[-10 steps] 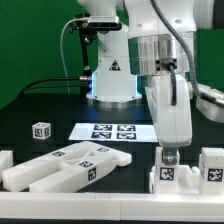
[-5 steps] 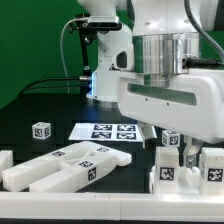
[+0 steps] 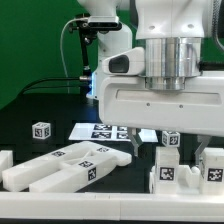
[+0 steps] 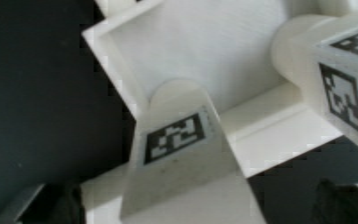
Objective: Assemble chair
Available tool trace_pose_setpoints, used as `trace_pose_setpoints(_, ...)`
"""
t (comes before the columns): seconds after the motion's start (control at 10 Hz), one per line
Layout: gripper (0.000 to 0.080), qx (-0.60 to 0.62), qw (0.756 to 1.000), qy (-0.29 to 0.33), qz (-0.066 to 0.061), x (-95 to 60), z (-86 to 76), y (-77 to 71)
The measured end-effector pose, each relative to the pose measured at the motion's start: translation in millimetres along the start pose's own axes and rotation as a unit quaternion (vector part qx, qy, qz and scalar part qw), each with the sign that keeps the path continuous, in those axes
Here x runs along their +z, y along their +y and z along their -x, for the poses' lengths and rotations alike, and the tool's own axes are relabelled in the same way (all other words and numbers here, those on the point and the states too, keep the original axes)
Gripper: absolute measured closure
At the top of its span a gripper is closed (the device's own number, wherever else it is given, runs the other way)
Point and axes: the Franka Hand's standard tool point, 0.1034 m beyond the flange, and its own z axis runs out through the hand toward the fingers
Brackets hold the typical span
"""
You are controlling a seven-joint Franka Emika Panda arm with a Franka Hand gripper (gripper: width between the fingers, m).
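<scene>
The hand (image 4: 176, 200) hangs over the chair parts (image 3: 172, 172) on the worktop's (image 3: 40, 105) near edge, the exterior view's right, fingers (image 4: 19, 205) flanking a tagged piece (image 4: 179, 140), probably to turn it in place; whether it grips, I cannot tell.

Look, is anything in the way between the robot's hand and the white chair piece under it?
Nothing I can see. The gripper hangs right over the white chair piece with its jaws open on either side. The wrist view shows only that piece between them.
</scene>
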Motion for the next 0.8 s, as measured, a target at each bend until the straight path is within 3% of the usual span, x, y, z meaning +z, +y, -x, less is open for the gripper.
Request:
trace_pose_setpoints(0.2, 0.0422, 0.02, 1.0, 0.0, 0.0, 0.2, -0.6, 0.4)
trace_pose_setpoints(0.3, 0.0422, 0.054, 0.999, 0.0, 0.0, 0.3, -0.5, 0.4)
trace_pose_setpoints(0.4, 0.0516, 0.098, 0.995, 0.0, 0.0, 0.2, -0.9, 1.2)
trace_pose_setpoints(0.6, 0.0515, 0.183, 0.983, -0.009, 0.007, 0.0, -3.6, 3.0)
trace_pose_setpoints(0.7, 0.0515, 0.277, 0.961, -0.012, 0.004, 0.0, -3.7, 3.2)
trace_pose_setpoints(0.8, 0.0515, 0.398, 0.917, -0.016, 0.001, 0.3, -3.0, 3.8)
